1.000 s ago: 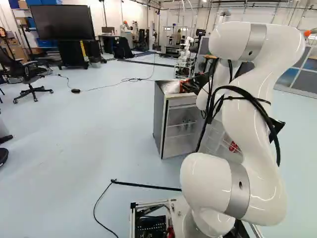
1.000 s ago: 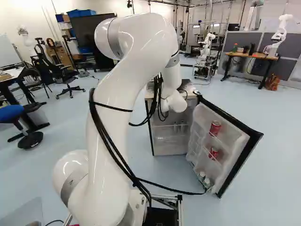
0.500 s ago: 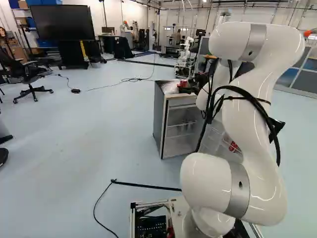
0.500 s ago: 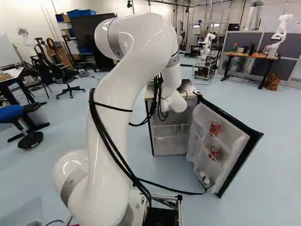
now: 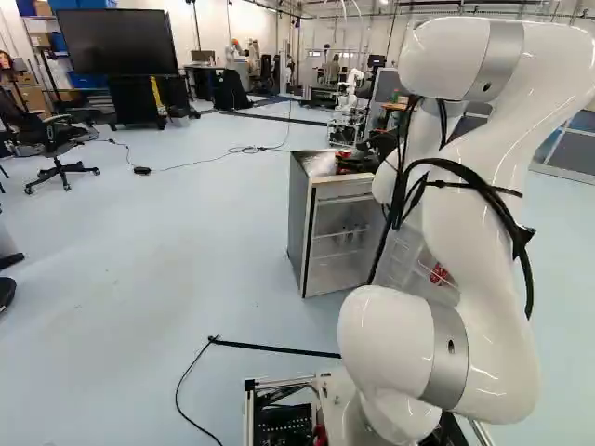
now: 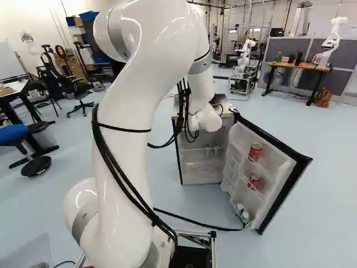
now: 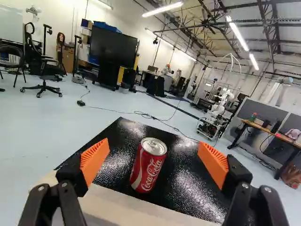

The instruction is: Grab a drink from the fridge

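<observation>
Right base view: the arm's elbow (image 6: 167,33) has risen; the fridge (image 6: 198,170) stayed put.

In the left base view, the arm (image 5: 479,251) ran past the frame's right edge and hid much of the fridge door (image 6: 276,167); the end effector (image 5: 379,146), upper centre, was partly hidden and small. In the right base view the arm's top was cut off and the small items (image 5: 347,234) inside the fridge (image 5: 299,223) were too blurred to name. The blue stool (image 6: 12,133) was cut at the left edge.

White arm (image 5: 465,242) arched and bent, black pincer (image 5: 355,162) wide open, orange pads (image 7: 95,159) apart
</observation>
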`<state>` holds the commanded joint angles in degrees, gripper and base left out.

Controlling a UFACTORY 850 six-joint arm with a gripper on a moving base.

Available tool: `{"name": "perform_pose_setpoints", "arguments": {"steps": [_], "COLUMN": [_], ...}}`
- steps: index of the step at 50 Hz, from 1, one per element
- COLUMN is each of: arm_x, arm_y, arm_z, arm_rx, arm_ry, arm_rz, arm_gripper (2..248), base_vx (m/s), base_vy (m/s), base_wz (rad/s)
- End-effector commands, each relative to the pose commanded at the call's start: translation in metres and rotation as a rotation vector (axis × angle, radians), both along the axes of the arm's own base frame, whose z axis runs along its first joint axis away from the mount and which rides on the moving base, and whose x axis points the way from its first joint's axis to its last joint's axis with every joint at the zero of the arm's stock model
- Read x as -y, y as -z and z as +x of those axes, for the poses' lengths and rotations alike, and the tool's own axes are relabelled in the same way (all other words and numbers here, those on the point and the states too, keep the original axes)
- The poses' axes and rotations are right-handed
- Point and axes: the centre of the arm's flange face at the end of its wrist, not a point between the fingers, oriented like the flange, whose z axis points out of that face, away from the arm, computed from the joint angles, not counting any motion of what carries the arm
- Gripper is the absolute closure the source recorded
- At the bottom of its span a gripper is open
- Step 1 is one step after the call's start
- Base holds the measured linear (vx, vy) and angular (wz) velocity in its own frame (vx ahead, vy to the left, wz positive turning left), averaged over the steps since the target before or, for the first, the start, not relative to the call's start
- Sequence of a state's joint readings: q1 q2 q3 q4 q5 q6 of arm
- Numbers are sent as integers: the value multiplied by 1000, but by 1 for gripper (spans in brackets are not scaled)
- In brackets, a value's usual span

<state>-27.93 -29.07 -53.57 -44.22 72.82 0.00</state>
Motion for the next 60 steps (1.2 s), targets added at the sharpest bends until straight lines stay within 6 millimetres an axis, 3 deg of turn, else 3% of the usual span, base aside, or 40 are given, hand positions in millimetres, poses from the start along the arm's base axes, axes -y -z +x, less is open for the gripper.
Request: {"name": "perform_pose_setpoints", "arguments": {"steps": [27,60], "arm_x": [44,126], "arm_y": [-38,-77], "arm_z": [-33,-38], "arm_rx": [73,217], "arm_ry": [217,586], "arm_rz": [35,126], "arm_gripper": [3,3], "base_vx": [0,0], "base_vy": [0,0], "base_wz": [0,0]}}
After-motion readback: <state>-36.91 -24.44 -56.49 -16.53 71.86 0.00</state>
